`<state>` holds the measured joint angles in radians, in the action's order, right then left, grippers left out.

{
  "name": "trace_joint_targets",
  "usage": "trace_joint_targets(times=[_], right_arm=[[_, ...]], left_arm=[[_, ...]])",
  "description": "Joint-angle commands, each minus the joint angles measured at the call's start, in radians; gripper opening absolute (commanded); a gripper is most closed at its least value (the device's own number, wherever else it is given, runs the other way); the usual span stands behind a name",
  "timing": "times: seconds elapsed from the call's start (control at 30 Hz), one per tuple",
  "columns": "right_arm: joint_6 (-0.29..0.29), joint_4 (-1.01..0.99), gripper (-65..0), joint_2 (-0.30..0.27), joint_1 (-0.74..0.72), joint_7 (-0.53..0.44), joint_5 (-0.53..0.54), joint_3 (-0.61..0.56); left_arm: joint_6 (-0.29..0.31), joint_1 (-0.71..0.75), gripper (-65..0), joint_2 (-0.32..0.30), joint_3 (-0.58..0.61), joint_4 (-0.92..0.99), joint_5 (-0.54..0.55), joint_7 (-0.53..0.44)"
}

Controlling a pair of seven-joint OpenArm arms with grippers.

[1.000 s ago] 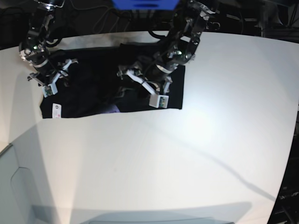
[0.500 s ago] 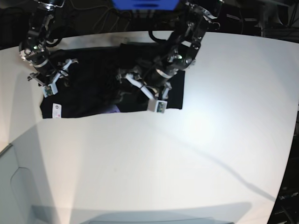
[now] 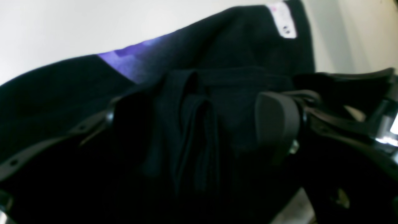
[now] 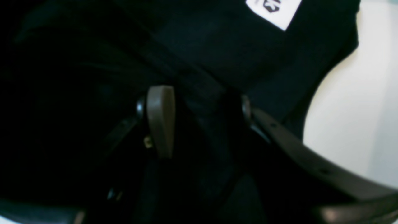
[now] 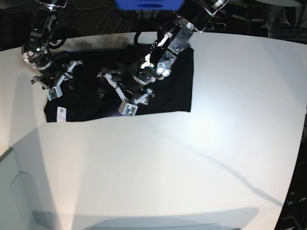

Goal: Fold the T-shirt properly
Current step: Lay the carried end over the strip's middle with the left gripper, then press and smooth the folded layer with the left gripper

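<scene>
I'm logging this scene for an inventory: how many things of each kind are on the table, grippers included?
T-shirt: 1
White tag on the shirt: 1
Grippers: 2, left gripper and right gripper, both open
Table: 1
Total: 5

I see strong glare on the table (image 5: 201,143); both wrist views are dim and blurred, maybe too close to focus.
</scene>
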<state>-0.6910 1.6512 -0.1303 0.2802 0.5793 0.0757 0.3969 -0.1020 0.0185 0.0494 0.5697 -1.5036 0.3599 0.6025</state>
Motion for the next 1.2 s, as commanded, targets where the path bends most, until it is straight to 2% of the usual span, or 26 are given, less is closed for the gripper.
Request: trace_joint_targets(times=[0.0,0.1,0.17,0.23,0.37,0.47,0.8,1.17], right_arm=[[-0.007,0.013,-37.6,-0.006,-0.002,0.005,0.0,0.001],[-0.007,0.013,-37.6,-0.006,-0.005,0.005,0.0,0.001],[-0.007,0.013,-37.6,-0.006,-0.005,0.005,0.0,0.001],[-0.007,0.013,-37.6,-0.006,-0.005,0.005,0.0,0.001],[-0.007,0.011,-37.7,-0.006,-0.006,0.005,0.0,0.001],[-0.007,0.011,-37.7,-0.006,-0.008,0.005,0.0,0.001],[-0.007,0.011,-37.7,-0.006,-0.008,0.005,0.0,0.001],[-0.007,0.011,-37.7,-0.009,-0.008,0.005,0.0,0.001]], left_arm=[[0.008,-0.025,-12.5,0.013,0.025,-0.01,0.011,-0.014],[0.006,-0.055,-12.6,0.01,0.079,0.007,0.011,-0.014],[0.006,-0.061,-16.4,0.011,0.091,0.014,0.011,-0.016],[0.006,-0.061,-26.5,0.013,0.085,0.014,0.011,-0.02],[0.003,-0.061,-51.6,0.011,0.082,0.014,0.011,-0.022],[0.003,-0.061,-65.0,0.014,0.08,0.014,0.003,-0.022],[0.003,-0.061,-64.9,0.011,0.075,0.007,0.006,-0.022],[0.003,-0.068,-64.8,0.03,-0.027,-0.019,0.009,-0.016]])
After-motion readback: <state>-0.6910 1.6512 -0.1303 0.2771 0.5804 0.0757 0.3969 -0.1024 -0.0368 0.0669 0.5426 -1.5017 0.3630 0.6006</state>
